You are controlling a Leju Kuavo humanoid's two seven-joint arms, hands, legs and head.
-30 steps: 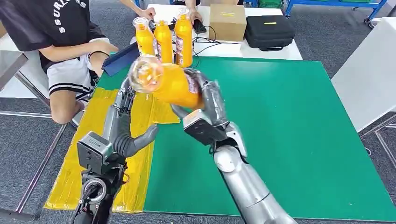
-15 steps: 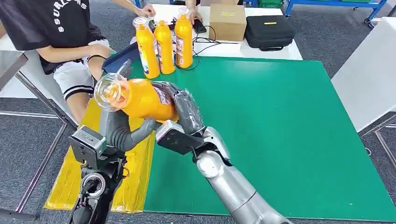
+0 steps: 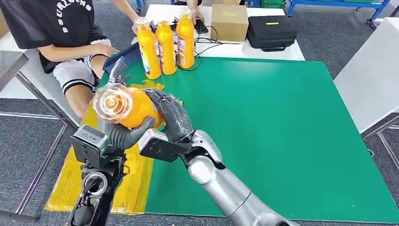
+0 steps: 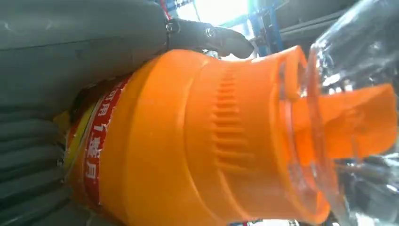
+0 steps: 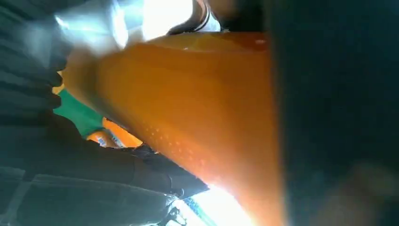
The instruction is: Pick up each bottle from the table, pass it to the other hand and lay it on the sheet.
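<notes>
risk: could drop mid-handover if right hand [image 3: 171, 115] lets go before left hand [image 3: 123, 134] closes fully; smooth, heavy body likely to slip | bottle [image 3: 131, 106] held on its side over yellow sheet [image 3: 134, 176], clear cap toward camera | right fingers wrapped round body; left thumb under it, grip unclear

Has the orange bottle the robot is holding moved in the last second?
Yes. The held bottle has travelled left, off the green mat and over the yellow sheet, carried by the right hand to the left hand.
</notes>
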